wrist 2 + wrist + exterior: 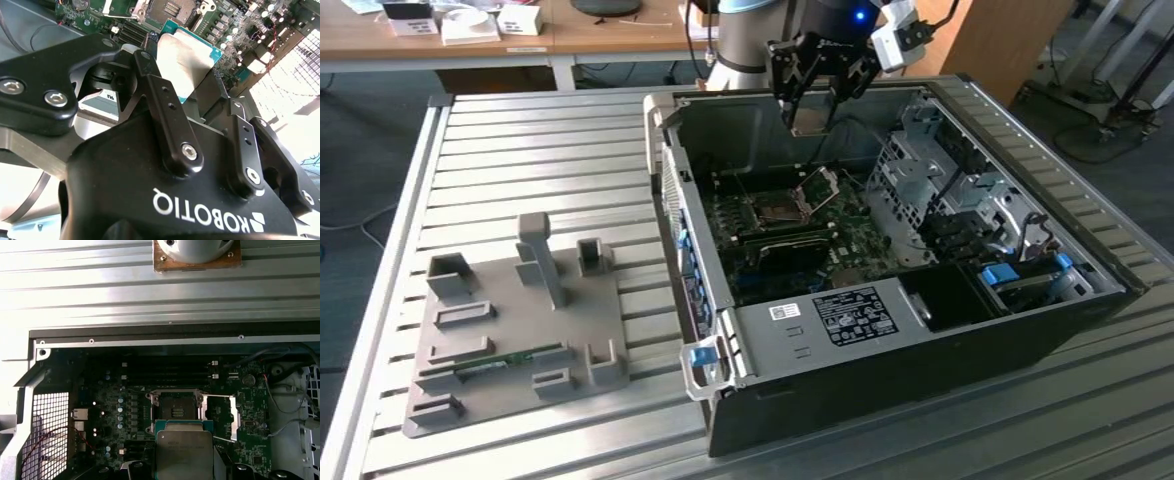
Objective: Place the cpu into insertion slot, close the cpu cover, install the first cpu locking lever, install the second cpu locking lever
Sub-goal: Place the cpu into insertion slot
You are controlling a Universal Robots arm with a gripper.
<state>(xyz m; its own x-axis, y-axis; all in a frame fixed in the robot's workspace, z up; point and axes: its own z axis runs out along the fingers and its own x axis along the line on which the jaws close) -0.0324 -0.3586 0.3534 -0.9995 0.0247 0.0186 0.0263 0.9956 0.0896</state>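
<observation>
My gripper (811, 112) hangs over the open computer case (894, 345), near its far wall, and is shut on the cpu (810, 118). The cpu's silver top and green edge show between the black fingers in both wrist views (186, 59) (184, 452). It is in the air, clear of the board. Below it lies the insertion slot (781, 212) (175, 410) (167, 7), a dark square socket on the green motherboard (854, 240), uncovered. The cpu cover (823, 188) (233, 415) stands swung up beside the slot on the exterior view's right.
A metal drive cage (927, 165) fills the case on the exterior view's right. On the slatted table (547, 150) a grey fixture plate (520, 330) with upright holders carries a memory stick (494, 362). A wooden desk (560, 30) stands behind.
</observation>
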